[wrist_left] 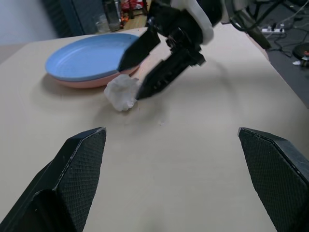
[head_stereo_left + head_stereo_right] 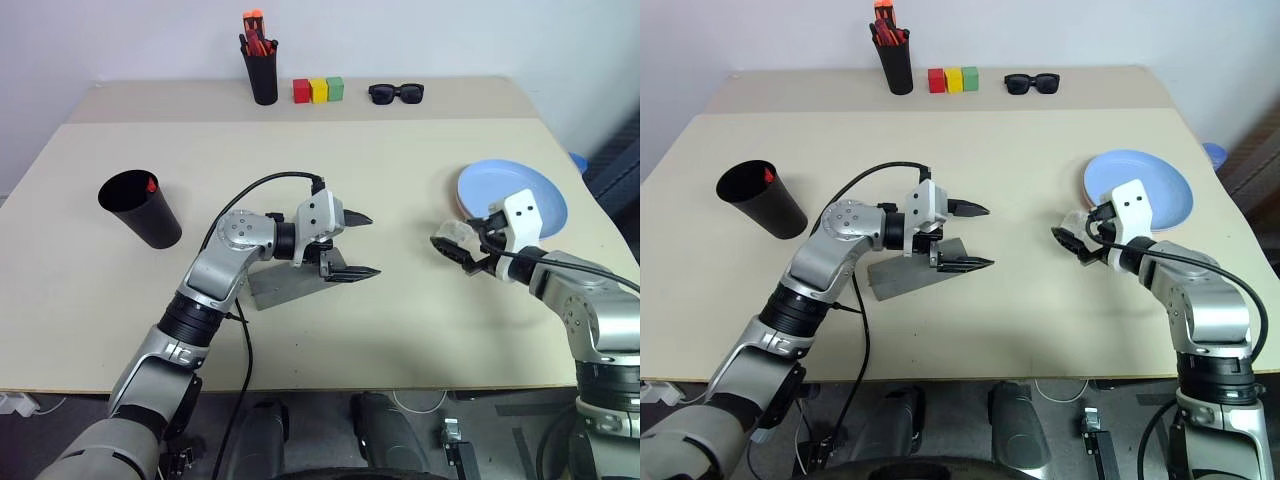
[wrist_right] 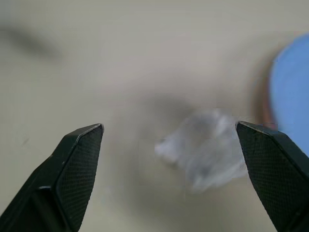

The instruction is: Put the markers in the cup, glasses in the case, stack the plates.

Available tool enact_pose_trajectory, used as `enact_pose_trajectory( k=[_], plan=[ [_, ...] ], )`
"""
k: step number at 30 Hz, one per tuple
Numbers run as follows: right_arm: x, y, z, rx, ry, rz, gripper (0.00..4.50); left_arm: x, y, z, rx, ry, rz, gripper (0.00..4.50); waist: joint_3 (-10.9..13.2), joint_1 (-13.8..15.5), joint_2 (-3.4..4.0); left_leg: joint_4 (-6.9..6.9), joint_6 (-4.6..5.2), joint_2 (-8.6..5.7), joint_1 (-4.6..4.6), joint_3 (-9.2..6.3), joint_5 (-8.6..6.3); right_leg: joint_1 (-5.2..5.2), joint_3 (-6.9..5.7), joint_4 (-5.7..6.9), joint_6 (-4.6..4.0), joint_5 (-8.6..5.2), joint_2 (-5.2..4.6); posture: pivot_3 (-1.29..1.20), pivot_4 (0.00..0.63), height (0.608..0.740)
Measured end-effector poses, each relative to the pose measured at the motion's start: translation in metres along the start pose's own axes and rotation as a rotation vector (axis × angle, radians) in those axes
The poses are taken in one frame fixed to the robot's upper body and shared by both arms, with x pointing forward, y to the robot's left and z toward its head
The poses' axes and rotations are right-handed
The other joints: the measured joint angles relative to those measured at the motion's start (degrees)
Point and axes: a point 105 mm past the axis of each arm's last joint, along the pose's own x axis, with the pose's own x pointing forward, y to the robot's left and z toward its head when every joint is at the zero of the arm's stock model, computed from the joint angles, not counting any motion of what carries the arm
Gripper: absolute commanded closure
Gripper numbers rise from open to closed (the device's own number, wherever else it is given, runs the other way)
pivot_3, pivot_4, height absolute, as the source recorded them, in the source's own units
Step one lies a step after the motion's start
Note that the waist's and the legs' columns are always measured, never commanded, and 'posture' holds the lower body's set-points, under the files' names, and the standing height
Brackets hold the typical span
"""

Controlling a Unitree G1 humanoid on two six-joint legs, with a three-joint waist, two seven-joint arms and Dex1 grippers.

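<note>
The left arm is bent across the middle of the table (image 2: 400,330), its left gripper (image 2: 360,245) pointing sideways toward the right with both black fingers spread wide and nothing between them, hovering just over the closed grey case (image 2: 905,272). The right arm reaches in from the right edge, right gripper (image 2: 455,250) angled down and leftward, fingers wide apart around a small crumpled whitish lump (image 1: 120,93) lying on the table. Just beyond it the blue plate (image 2: 520,192) sits on the pink plate (image 1: 77,82). The black cup (image 2: 140,208) stands far left, a red marker end (image 2: 151,184) showing inside
</note>
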Motion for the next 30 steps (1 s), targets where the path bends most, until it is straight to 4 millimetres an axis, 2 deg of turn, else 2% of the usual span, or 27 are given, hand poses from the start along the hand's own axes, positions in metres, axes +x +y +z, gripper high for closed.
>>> enact_pose_trajectory(
  k=[11,22,25,30],
  plan=[
    [0.015,-0.006,-0.017,-0.084,0.035,-0.056,0.04,-0.002,0.001,-0.001,0.000,0.012,0.012,0.00,0.0,0.1,0.00,0.00,0.00,0.00,-0.01,0.00,0.00,0.00,0.00,-0.01,0.00,0.00,0.00,0.00,0.150,0.740],
    [0.042,-0.007,-0.012,-0.159,-0.027,-0.121,0.04,-0.007,0.001,-0.001,0.013,0.024,0.042,0.00,0.0,0.1,0.00,0.00,0.00,0.00,-0.02,0.00,0.00,-0.01,0.00,-0.01,0.00,0.00,0.00,0.00,0.150,0.740],
    [0.045,-0.011,-0.013,-0.164,-0.034,-0.152,0.83,-0.008,0.001,-0.001,0.012,0.028,0.047,0.00,0.0,0.1,0.00,-0.01,0.00,0.00,-0.02,0.00,0.00,-0.01,0.00,-0.01,0.00,0.00,0.00,0.00,0.150,0.740],
    [0.044,-0.015,-0.012,-0.162,-0.043,-0.183,3.36,-0.008,0.002,-0.002,0.005,0.032,0.051,0.00,0.0,0.0,0.00,-0.01,0.00,0.00,-0.01,0.00,0.00,-0.01,0.00,-0.01,0.00,0.00,0.00,0.00,0.150,0.740]
  ],
)
